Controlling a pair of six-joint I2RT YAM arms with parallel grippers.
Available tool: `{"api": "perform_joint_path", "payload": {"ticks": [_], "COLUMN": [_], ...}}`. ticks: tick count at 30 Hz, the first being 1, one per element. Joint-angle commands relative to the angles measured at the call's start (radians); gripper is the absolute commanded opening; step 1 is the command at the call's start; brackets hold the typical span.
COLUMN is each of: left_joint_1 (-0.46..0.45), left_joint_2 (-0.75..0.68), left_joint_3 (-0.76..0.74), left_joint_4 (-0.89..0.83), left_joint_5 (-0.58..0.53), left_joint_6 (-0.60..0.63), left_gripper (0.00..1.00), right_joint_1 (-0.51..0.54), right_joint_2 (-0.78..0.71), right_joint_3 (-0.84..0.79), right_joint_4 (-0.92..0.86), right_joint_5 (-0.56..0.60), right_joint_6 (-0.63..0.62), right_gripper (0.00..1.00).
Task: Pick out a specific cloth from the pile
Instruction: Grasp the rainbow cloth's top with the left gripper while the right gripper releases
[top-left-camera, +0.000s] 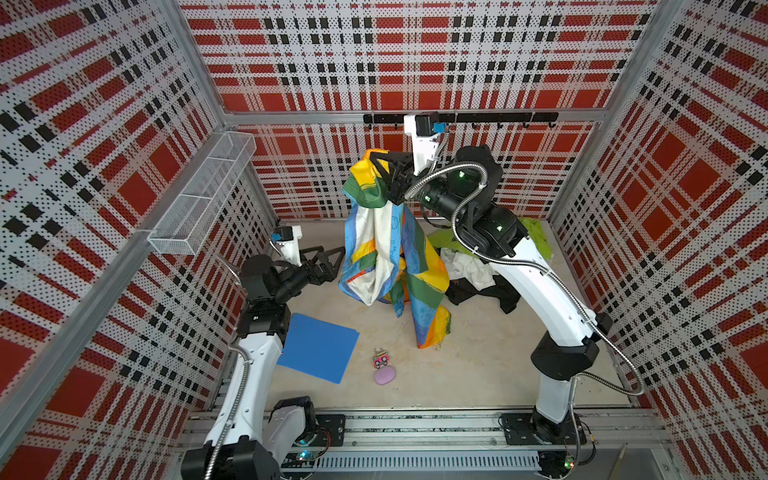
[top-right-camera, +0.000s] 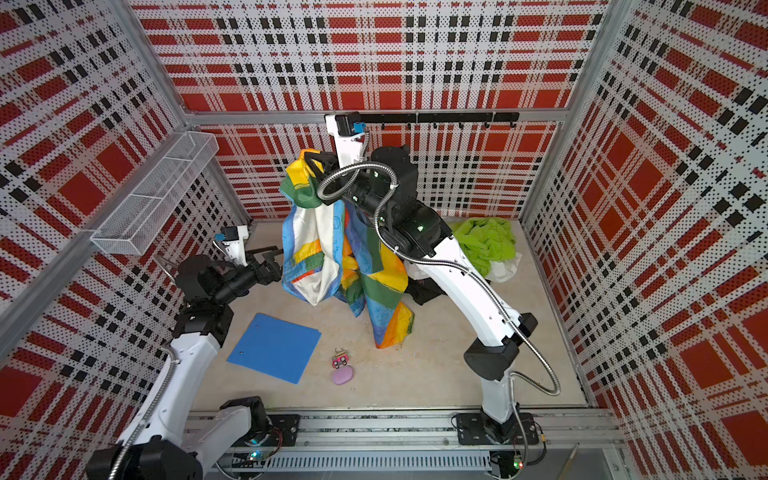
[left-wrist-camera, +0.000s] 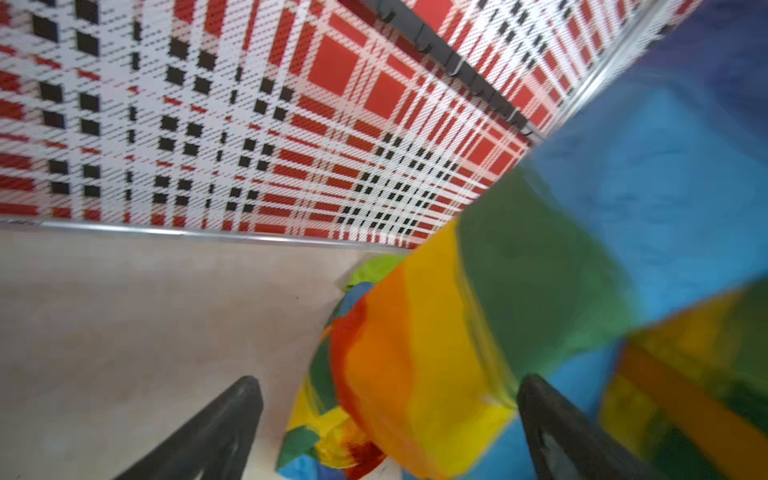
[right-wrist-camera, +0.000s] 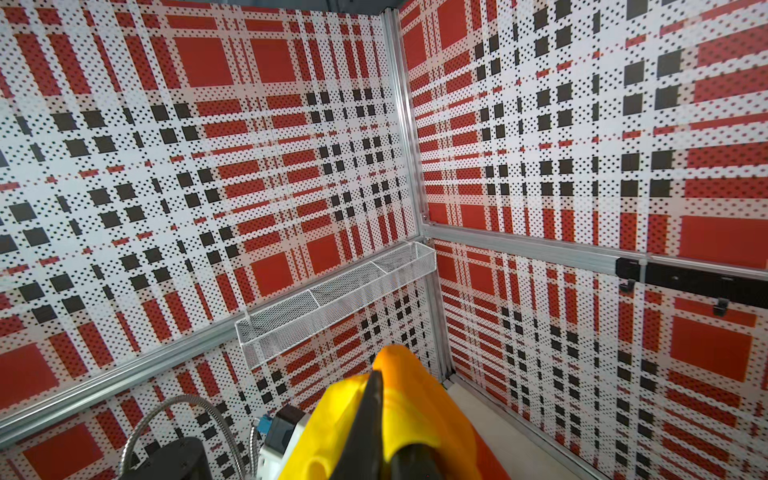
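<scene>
The right tool (top-left-camera: 376, 162) is seen pressed together on a bunched upper edge of the cloth (top-left-camera: 386, 249), which is held high above the bench (top-left-camera: 478, 365), close to the back wall. In the right wrist view, yellow and orange folds of the cloth (right-wrist-camera: 419, 415) are wrapped around both sides of the right tool (right-wrist-camera: 376, 376).

From that grip the cloth is hung as a long twisted drape of blue, green, yellow, orange and white panels. Its lowest orange-and-yellow corner is let down to the level of the bench, though contact there cannot be told.

The left tool (top-left-camera: 338, 262) is held spread wide, just beside the hanging cloth at mid-height. In the left wrist view a yellow-orange fold of the cloth (left-wrist-camera: 419, 365) is seen between its black fingers (left-wrist-camera: 224, 428). Whether the cloth is touched by them cannot be told, since that view is blurred.

The pile (top-right-camera: 486, 245) is left at the back right of the bench, behind the right arm. It is made up of a lime-green garment (top-left-camera: 538, 237), a white garment (top-left-camera: 469, 266) and a black garment (top-left-camera: 482, 293). A blue folder (top-left-camera: 318, 347) is laid flat near the left arm, well apart from the pile.
</scene>
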Motion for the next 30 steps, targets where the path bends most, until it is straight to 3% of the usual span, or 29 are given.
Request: {"api": "perform_joint_path", "payload": {"ticks": [1,7,11,15,18,21,24,27,30], "left_joint_1": [0.004,-0.007,-0.107,-0.204,-0.26,-0.291,-0.307,-0.321,-0.325], "left_joint_2": [-0.062,-0.123,-0.092,0.006,0.073,0.128,0.194,0.234,0.239], "left_joint_3": [-0.008,-0.018,0.028,0.114,0.183,0.237,0.297,0.333,0.326], "left_joint_4": [0.158,0.264,0.282,0.237,0.175,0.126,0.082,0.028,0.016], "left_joint_5": [0.099,0.165,0.158,0.125,0.042,-0.048,-0.047,-0.073,-0.117], "left_joint_6": [-0.044,-0.117,-0.086,-0.041,0.013,0.038,0.028,0.041,0.053], "left_gripper": [0.99,0.99,0.99,0.99,0.99,0.99,0.98,0.84,0.56], "right_joint_1": [-0.004,-0.013,-0.019,-0.019,-0.02,-0.019,-0.019,-0.02,-0.021], "right_joint_2": [-0.004,-0.021,-0.024,-0.038,-0.052,-0.072,-0.094,-0.126,-0.148], "right_joint_3": [0.01,-0.058,-0.078,-0.112,-0.142,-0.175,-0.205,-0.245,-0.27], "right_joint_4": [0.118,0.11,0.108,0.128,0.137,0.147,0.158,0.176,0.183], "right_joint_5": [-0.032,-0.049,-0.138,-0.197,-0.22,-0.244,-0.254,-0.25,-0.251], "right_joint_6": [0.036,0.043,0.067,0.091,0.105,0.115,0.116,0.114,0.113], "right_gripper": [0.0,0.0,0.0,0.0,0.0,0.0,0.0,0.0,0.0]}}
